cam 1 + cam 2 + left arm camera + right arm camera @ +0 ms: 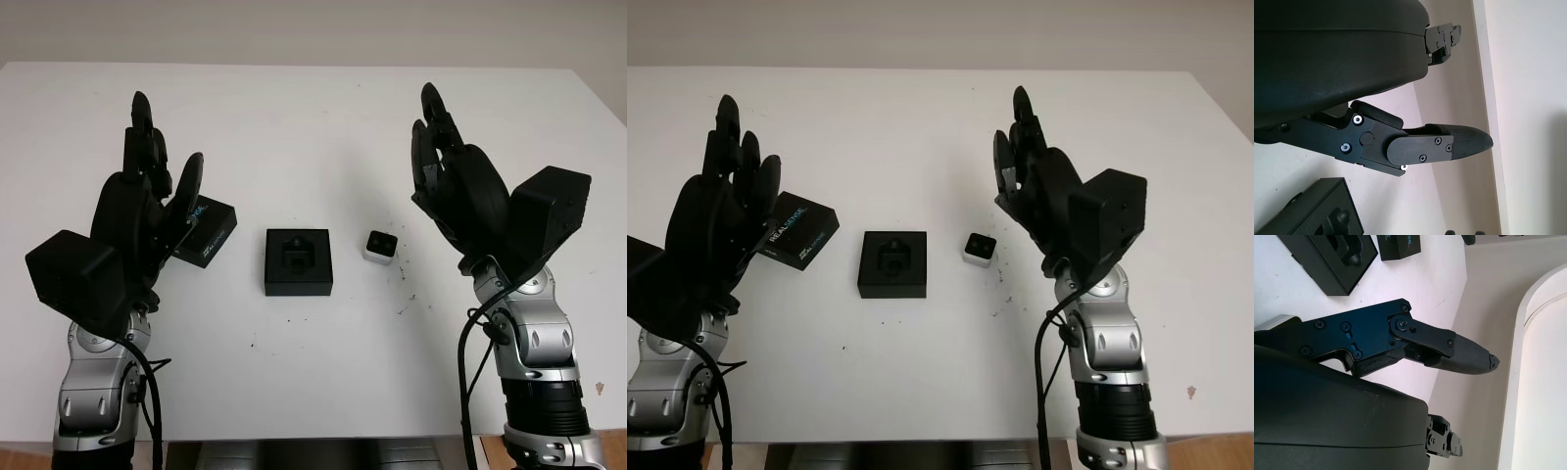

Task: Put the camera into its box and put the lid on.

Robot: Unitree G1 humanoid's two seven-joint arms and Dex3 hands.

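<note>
An open black box [298,260] with a moulded insert sits mid-table. Just right of it lies the small white camera [380,247] with a dark lens face. The black lid [206,232], printed with white and blue lettering, lies to the box's left, partly hidden by my left hand. My left hand [147,186] is raised above the table at the left, open and holding nothing. My right hand [436,147] is raised at the right, beyond the camera, also open. The box [1334,259] and lid [1399,245] appear in the right wrist view too.
The white table [313,127] stretches wide around the objects, with its front edge near my arms. A few dark specks [404,294] mark the surface right of the box. A pale wall lies behind the table.
</note>
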